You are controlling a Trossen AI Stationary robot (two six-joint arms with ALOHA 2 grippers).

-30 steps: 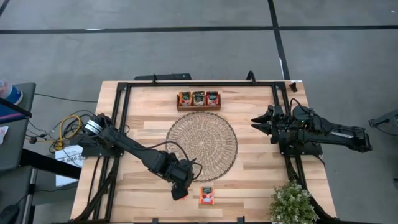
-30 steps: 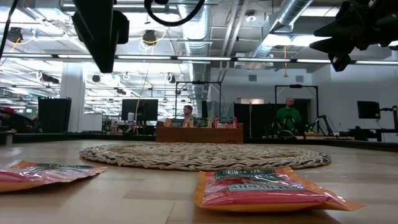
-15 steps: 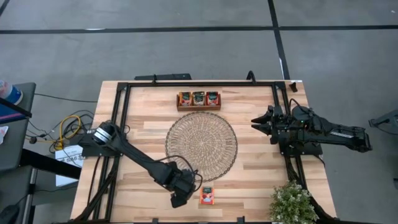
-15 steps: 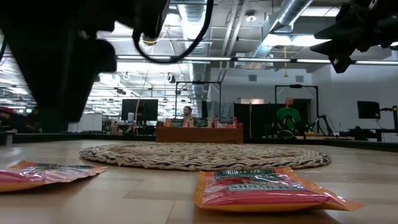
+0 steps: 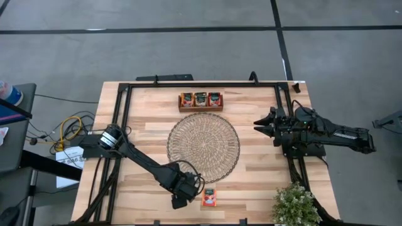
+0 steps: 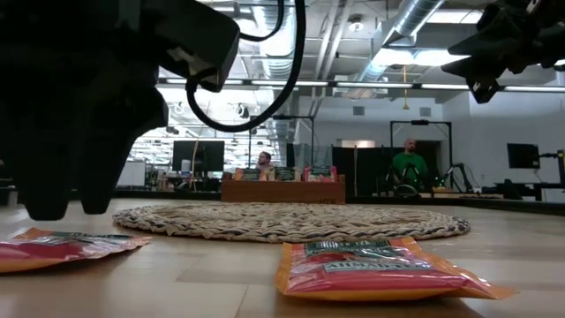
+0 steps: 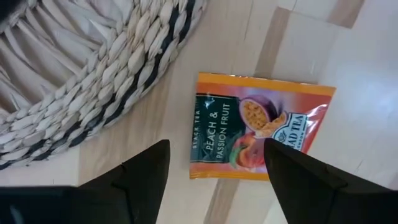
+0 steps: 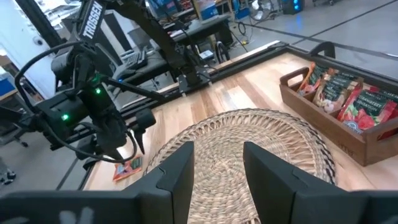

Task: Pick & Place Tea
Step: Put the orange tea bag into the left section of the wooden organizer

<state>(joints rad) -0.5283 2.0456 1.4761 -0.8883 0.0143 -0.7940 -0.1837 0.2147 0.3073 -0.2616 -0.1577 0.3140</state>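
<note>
- Left gripper (image 5: 180, 202), fingers wide and empty, has swung down over the red-orange tea sachet (image 7: 257, 126) beside the woven mat (image 5: 203, 143).
- Right gripper (image 5: 259, 123) remains parked at the table's right edge, fingers partly open.

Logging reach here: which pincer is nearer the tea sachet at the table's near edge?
Left. The left pincer hovers open just beside the tea sachet; the right pincer waits across the table, beyond the woven mat.
</note>
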